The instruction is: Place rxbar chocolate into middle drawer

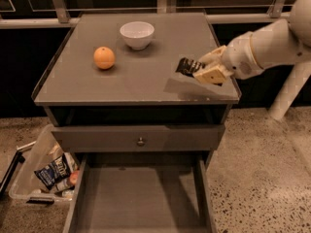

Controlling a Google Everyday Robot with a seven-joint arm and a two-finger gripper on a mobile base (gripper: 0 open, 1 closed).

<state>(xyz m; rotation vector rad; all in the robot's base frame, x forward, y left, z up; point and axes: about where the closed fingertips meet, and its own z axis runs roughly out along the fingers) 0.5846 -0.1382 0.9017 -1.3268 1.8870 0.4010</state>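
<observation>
Camera view: my gripper (205, 70) pinching one end of rxbar chocolate (187, 65), held just above tabletop (121, 87), near right edge. Bar likely light, flat, semi-stiff; glossy wrapper probably slippery, so firm end pinch. Middle drawer (141, 198) open below.

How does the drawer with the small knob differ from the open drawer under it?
The knob drawer shows only its front, with a round knob; the middle drawer is pulled out, showing a bare grey floor. The knob drawer sits higher; the middle drawer lies lower, nearer the camera. Both are grey. The end effector holds the rxbar chocolate above the right side of the tabletop.
</observation>
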